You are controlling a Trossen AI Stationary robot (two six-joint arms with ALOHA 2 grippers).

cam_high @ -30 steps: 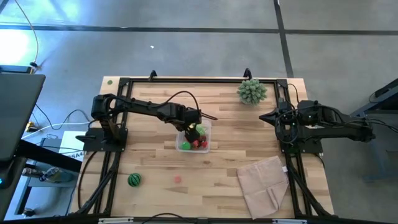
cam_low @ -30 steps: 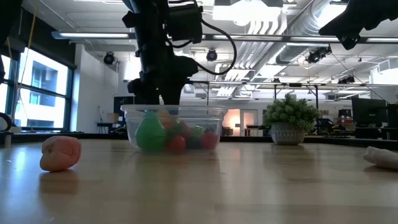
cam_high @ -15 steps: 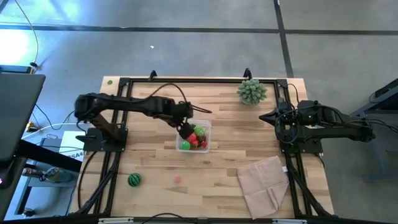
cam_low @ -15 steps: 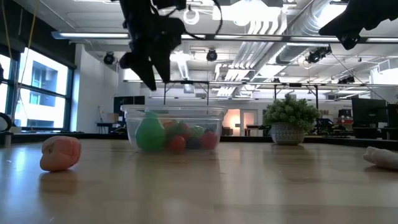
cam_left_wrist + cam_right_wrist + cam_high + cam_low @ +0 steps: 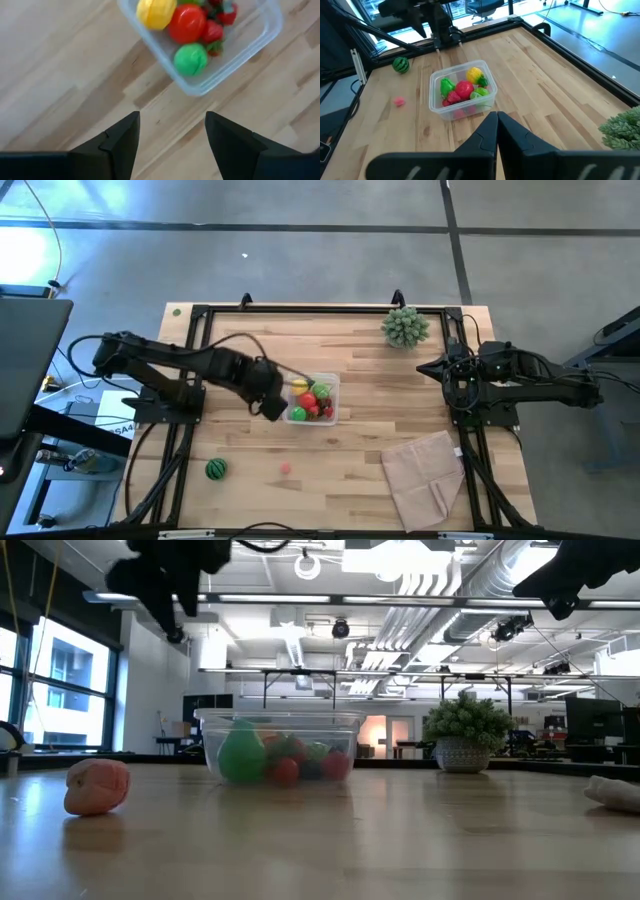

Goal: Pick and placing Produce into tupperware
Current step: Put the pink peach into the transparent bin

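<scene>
- The pale wooden plank table (image 5: 370,470) stood on a grey concrete floor, framed by black rails, and the low view looked across it into a bright hall with ceiling ducts.
- My small clear plastic tub (image 5: 312,399) sat just left of the middle of the overhead frame, holding a yellow lemon (image 5: 299,388), a red tomato (image 5: 310,400), a green round (image 5: 298,415) and small red berries (image 5: 324,411).
- My left gripper (image 5: 272,408) hung just beside the tub's left wall, raised off the wood; its dark fingers (image 5: 120,142) stood partly open with nothing between them.
- Two pieces lay loose in the lower left of the overhead frame: a green striped melon ball (image 5: 215,469) near the left rail, and a small pink-red piece (image 5: 287,468) right of it.
- The relation that mattered: the pink-red piece lay almost straight down the frame from my left gripper, and the melon ball down and to the left. Both were well apart from the tub.
- My right gripper (image 5: 427,367) waited at the right rail with its fingers (image 5: 485,137) pressed together, far from both loose pieces, so I judged the left arm the nearer one for either pick.
- Both pieces looked roundish, so I saw no long axis to line up on.
- A spiky pale-green plant ball (image 5: 405,326) sat upper right and a beige folded cloth (image 5: 425,475) lower right; neither was in my way.
</scene>
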